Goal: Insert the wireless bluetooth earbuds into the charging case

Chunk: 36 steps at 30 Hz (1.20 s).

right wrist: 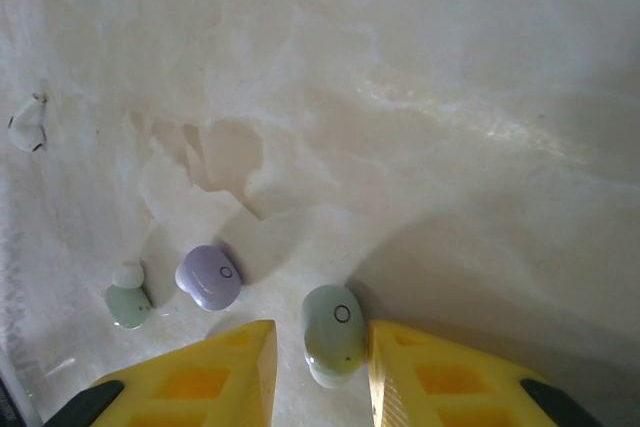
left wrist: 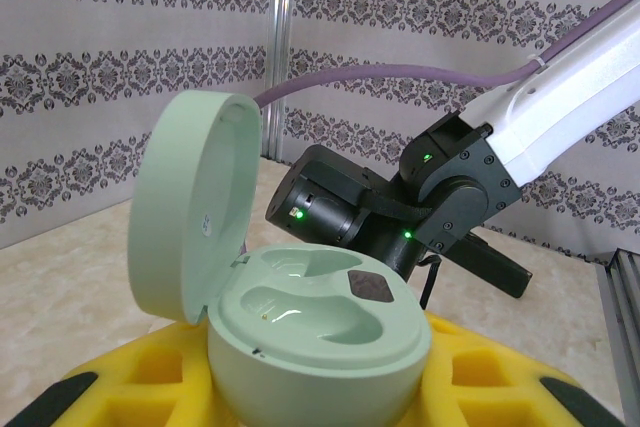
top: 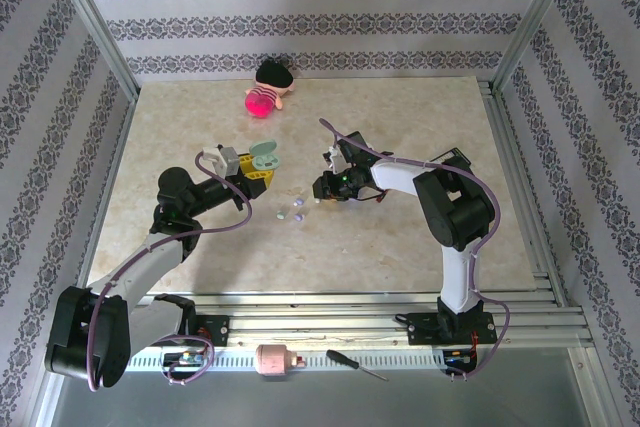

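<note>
An open mint charging case (left wrist: 320, 332) sits upright between the yellow fingers of my left gripper (left wrist: 320, 392), which is shut on it. Its lid (left wrist: 190, 207) stands up at the left and both sockets are empty. In the top view the left gripper (top: 252, 172) holds the case (top: 265, 157) left of centre. My right gripper (right wrist: 320, 347) is open low over the table, with a mint earbud (right wrist: 335, 332) between its fingers, touching the right one. A lavender earbud (right wrist: 209, 275) and another mint earbud (right wrist: 128, 299) lie just to the left. The loose earbuds (top: 297, 205) lie between the two grippers.
A pink and black plush doll (top: 268, 87) lies at the back of the table. A screwdriver (top: 355, 364) and a pink-white cylinder (top: 272, 358) rest on the front rail. A small white object (right wrist: 27, 125) lies far left of the right gripper. My right arm (left wrist: 400, 212) is to the right of the case, clear of it.
</note>
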{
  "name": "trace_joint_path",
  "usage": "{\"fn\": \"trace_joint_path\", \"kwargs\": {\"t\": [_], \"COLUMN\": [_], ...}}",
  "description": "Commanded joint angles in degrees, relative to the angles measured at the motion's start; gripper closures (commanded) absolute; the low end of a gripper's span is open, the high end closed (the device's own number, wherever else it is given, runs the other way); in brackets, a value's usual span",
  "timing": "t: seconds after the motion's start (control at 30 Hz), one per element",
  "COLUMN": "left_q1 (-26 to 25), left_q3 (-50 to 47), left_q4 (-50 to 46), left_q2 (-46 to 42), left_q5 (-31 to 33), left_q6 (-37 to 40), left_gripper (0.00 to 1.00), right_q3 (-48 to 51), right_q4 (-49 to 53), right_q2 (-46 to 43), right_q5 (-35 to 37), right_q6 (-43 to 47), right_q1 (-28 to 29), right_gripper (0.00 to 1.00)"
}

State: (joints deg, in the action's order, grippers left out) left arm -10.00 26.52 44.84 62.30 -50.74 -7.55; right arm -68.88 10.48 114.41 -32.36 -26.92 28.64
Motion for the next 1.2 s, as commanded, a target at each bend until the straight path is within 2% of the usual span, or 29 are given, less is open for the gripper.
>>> {"fn": "trace_joint_path", "kwargs": {"t": [0.0, 0.27, 0.5, 0.67, 0.9, 1.17], "left_q1": [0.7, 0.8, 0.8, 0.7, 0.8, 0.7], "left_q3": [0.7, 0.8, 0.7, 0.7, 0.8, 1.1], "left_q4": [1.7, 1.5, 1.5, 1.5, 2.0, 3.8], "left_q2": [-0.8, -0.9, -1.1, -1.2, -0.5, 1.3], "left_q5": [-0.7, -0.7, -0.7, -0.7, -0.7, -1.5], "left_q6": [0.9, 0.8, 0.7, 0.7, 0.8, 0.2], "left_gripper": [0.69, 0.69, 0.69, 0.69, 0.69, 0.69], "right_q3": [0.1, -0.7, -1.3, 0.3, 6.4, 12.0], "right_q4": [-1.3, -1.3, -1.2, -1.6, -2.1, -2.1], "right_q2": [1.5, 3.4, 4.7, 2.3, -4.6, -11.4], "right_q5": [-2.3, -1.4, -0.1, 2.0, 10.1, 20.8], "right_q6": [-0.8, -0.6, -1.4, -1.6, -3.1, -7.5], "right_q1": [-0.1, -0.2, -0.2, -0.1, 0.3, 2.7], "right_gripper": [0.7, 0.68, 0.73, 0.77, 0.81, 0.82]}}
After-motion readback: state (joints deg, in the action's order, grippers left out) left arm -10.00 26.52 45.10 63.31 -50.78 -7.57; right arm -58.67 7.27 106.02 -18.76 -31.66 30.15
